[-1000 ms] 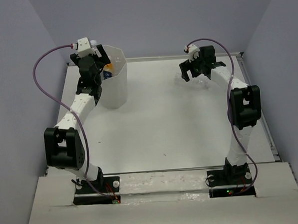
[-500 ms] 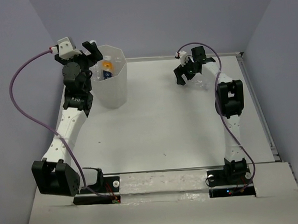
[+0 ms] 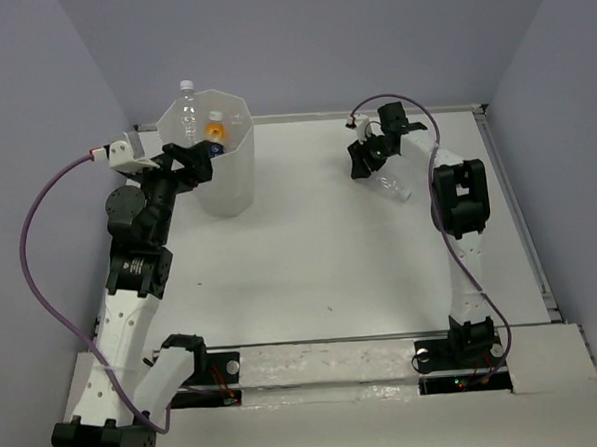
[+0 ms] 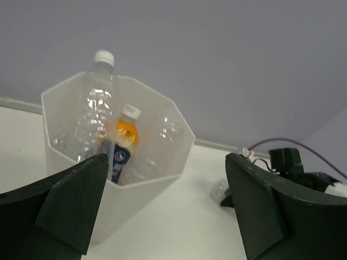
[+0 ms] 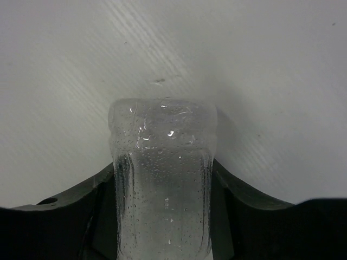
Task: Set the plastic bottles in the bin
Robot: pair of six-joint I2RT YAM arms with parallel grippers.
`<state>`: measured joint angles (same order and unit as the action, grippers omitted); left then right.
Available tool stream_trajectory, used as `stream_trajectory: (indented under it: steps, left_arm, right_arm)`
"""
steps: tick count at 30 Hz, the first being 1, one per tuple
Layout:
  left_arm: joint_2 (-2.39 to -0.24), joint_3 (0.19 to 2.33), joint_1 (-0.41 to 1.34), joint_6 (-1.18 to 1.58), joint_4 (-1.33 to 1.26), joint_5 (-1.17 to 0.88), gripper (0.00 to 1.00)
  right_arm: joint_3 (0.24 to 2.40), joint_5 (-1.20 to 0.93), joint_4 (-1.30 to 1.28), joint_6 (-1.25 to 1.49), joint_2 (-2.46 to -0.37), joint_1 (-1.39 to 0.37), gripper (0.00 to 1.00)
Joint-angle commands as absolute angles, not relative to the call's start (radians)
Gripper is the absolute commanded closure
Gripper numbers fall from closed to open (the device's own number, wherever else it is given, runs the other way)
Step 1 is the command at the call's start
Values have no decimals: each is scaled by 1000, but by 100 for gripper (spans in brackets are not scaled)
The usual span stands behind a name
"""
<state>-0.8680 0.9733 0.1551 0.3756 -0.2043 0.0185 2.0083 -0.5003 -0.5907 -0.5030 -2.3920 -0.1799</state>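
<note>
The bin (image 3: 229, 192) stands at the far left of the table (image 3: 320, 252) — white, translucent, with flat faceted sides that widen to the rim. Three bottles show inside it. A tall bottle (image 3: 186, 107), clear and crinkled with a white cap, leans against the far-left wall, its neck sticking up over the rim. Beside it stands an orange bottle (image 4: 122, 138) with a white cap and a dark blue label. A third clear one (image 4: 168, 127) lies toward the right wall, only its glinting creases visible.

The left gripper (image 3: 190, 161) hangs just in front of the bin at rim height, fingers spread wide and holding nothing.

One more clear bottle (image 3: 392, 186) lies on its side on the table at the far right, well apart from the bin. The right gripper (image 3: 367, 158) is down on it — in the wrist view its dark fingers (image 5: 103, 206) press against both sides of the ribbed, droplet-fogged body (image 5: 162, 179), whose rounded end juts past the fingertips.
</note>
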Motion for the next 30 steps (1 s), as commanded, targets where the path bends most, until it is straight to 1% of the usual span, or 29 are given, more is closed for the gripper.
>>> stream_trajectory:
  steps: [1,4,5,8,10,11,13,15,16,18,19,20,22,25,27,28,29,30]
  left_arm:
    - [-746,868,150,393,-71,-153,1]
    - [-654,804,149,387,-2,-218,1]
    - [-614,770,150,394,43,-253,1]
    - [-566,723,152,399,98,-305,1]
    - [-528,686,152,403,167,-310,1]
    - [-516,677,153,408,188,-298,1]
    - [-489,672,172,425,274,-182,1]
    - [-474,689,193,481,322,-77,1]
    - [-462,696,216,495,353,17,1]
    - [-448,712,244,534,376,156,1]
    - [-434,710,273,549,394,199,1]
    - [-427,707,273,563,403,237,1]
    - [-410,692,314,593,419,311,1]
    - [-391,696,353,595,423,342,1]
    - [-385,693,374,591,417,338,1]
    - [-384,693,382,589,414,327,1]
    - [-383,693,390,588,414,324,1]
    - [-382,693,400,589,414,324,1]
  right_arm:
    - [1909,-601,-614,-440,-2281,-202,53]
    - [1815,-635,-522,-350,-2180,-233,54]
    - [1790,-629,-484,-322,-2114,-265,54]
    - [1724,-574,-430,-275,-2007,-340,54]
    - [1715,-519,-394,-236,-1906,-432,54]
    - [1720,-502,-358,-198,-1878,-464,54]
    - [1753,-440,-309,-116,-1815,-550,54]
    - [1782,-420,-194,-36,-1793,-593,55]
    - [1816,-416,-108,50,-1787,-629,56]
    - [1856,-399,-22,118,-1801,-659,57]
    - [1893,-382,80,179,-1810,-684,58]
    - [1911,-376,81,214,-1824,-693,59]
    - [1971,-359,228,323,-1880,-706,60]
    - [2034,-301,475,428,-1976,-732,60]
    - [2094,-259,589,471,-2028,-744,61]
    - [2124,-232,636,491,-2090,-744,61]
    - [2166,-221,700,532,-2129,-755,61]
    - [2271,-209,719,546,-2169,-755,61]
